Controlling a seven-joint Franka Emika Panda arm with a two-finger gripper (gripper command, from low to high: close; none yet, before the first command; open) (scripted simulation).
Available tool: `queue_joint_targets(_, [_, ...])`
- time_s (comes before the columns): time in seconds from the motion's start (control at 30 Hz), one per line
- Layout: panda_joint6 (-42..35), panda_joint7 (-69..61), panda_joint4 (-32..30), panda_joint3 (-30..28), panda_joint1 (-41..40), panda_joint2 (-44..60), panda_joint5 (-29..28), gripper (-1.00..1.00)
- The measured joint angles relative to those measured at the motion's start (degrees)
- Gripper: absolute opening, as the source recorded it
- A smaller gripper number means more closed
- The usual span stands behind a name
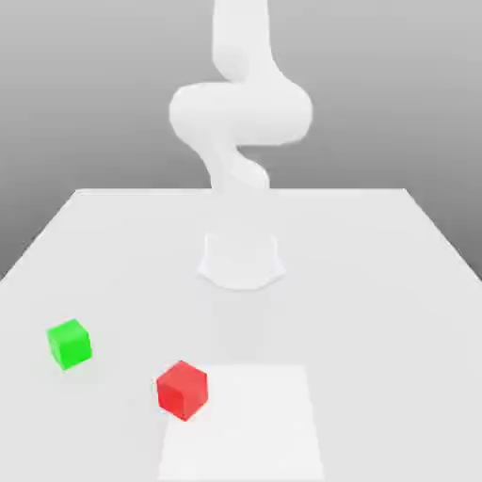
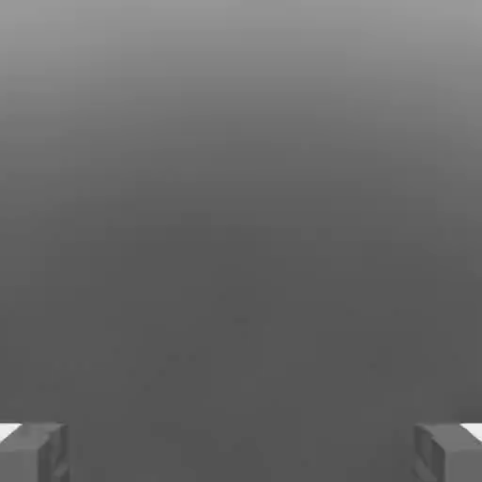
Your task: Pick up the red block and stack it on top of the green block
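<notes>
The red block point(image 1: 182, 389) rests on the white table near the front, at the left edge of a brighter square patch. To the exterior view's left and a little farther back stands the green block point(image 1: 70, 343), apart from the red one. In the hand view my gripper point(image 2: 241, 452) is open, its two grey fingertips point(image 2: 33, 452) far apart with nothing between them, facing a plain grey background. The white arm point(image 1: 240, 113) rises from its base at the table's middle and leaves the exterior view upward.
The arm's round base point(image 1: 241, 260) sits in the centre of the white table point(image 1: 377, 282). A brighter square patch point(image 1: 245, 424) marks the table's front. The table's far edge runs behind the base.
</notes>
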Motion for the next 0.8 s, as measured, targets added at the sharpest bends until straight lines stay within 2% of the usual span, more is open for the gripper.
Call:
queue_joint_targets(0.37, [14.0,10.0,-13.5,-1.2,-4.6,23.8,2.1,0.0])
queue_joint_targets(0.63, [23.9,19.5,-22.9,-2.4,-8.0,40.3,0.0,0.0])
queue_joint_targets(0.8, [32.2,19.8,-22.6,-1.8,-8.6,50.6,0.7,0.0])
